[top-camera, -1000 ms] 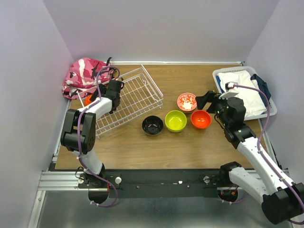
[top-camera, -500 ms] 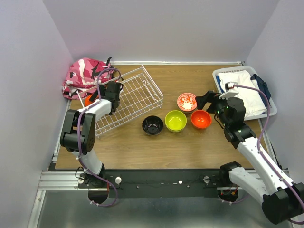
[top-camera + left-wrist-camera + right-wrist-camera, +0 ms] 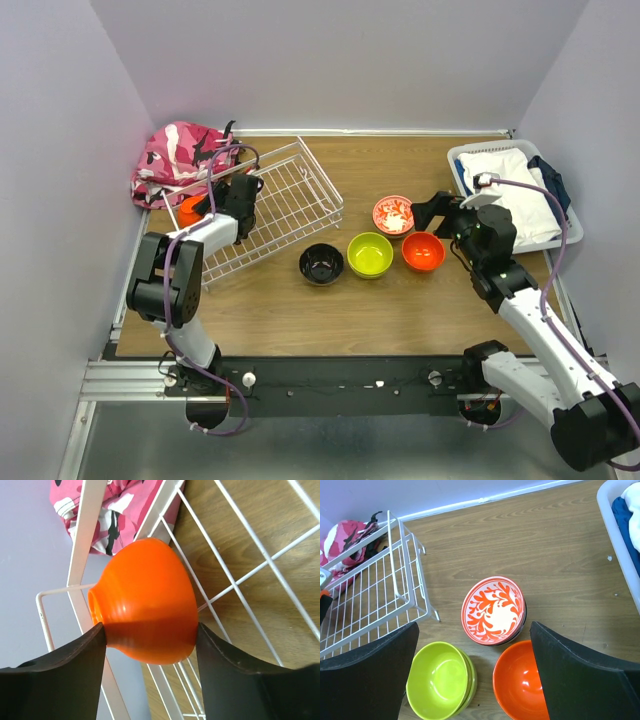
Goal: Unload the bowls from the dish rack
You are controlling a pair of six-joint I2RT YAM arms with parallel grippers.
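Here, my left pincer (image 3: pixel 148 630) is clamped on an orange bowl (image 3: pixel 145 600), one finger against each side of its glossy outer wall. The bowl is at the left end of the white wire dish rack (image 3: pixel 290 200) on the worktop (image 3: pixel 300 300). My right pincer (image 3: pixel 474 630) hangs spread wide above the red-patterned bowl (image 3: pixel 492 611), well apart from the rack.

Left gripper (image 3: pixel 150 630) clamped, arm outstretched; right gripper (image 3: pixel 474 627) hovering, jaws spread wide

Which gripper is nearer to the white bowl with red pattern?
Right. The right gripper is just beside the patterned bowl; the left gripper is far off at the dish rack, gripping an orange bowl.
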